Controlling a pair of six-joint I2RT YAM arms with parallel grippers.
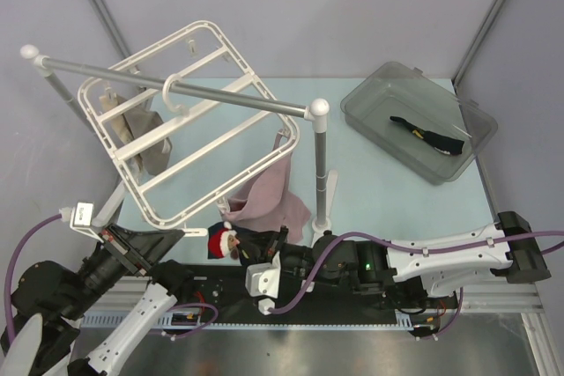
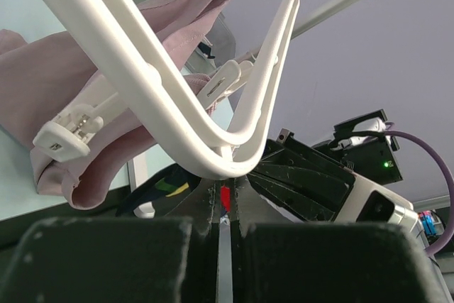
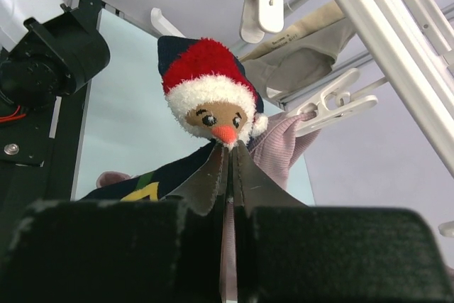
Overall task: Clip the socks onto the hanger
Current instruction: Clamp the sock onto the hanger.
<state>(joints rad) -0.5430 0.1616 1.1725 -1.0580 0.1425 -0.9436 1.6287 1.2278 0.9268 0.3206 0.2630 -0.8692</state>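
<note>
The white hanger (image 1: pixel 99 121) hangs tilted from the silver rail; its near corner (image 2: pixel 227 164) lies at my left fingertips. My left gripper (image 1: pixel 181 237) is shut on that corner's white clip. My right gripper (image 1: pixel 238 248) is shut on a dark sock (image 1: pixel 222 239) just below its Santa-face patch (image 3: pixel 206 97), holding it under the hanger's near edge (image 3: pixel 228 148). The sock's dark body with a yellow mark also shows in the left wrist view (image 2: pixel 159 189). The second sock (image 1: pixel 427 136) lies in the grey bin at the back right.
A pink cloth (image 1: pixel 273 191) and a beige cloth (image 1: pixel 141 125) hang clipped to the hanger. The silver rail (image 1: pixel 176 85) and its post (image 1: pixel 320 165) stand mid-table. White clips (image 3: pixel 333 104) hang just above the held sock. The grey bin (image 1: pixel 370 99) sits at the back right.
</note>
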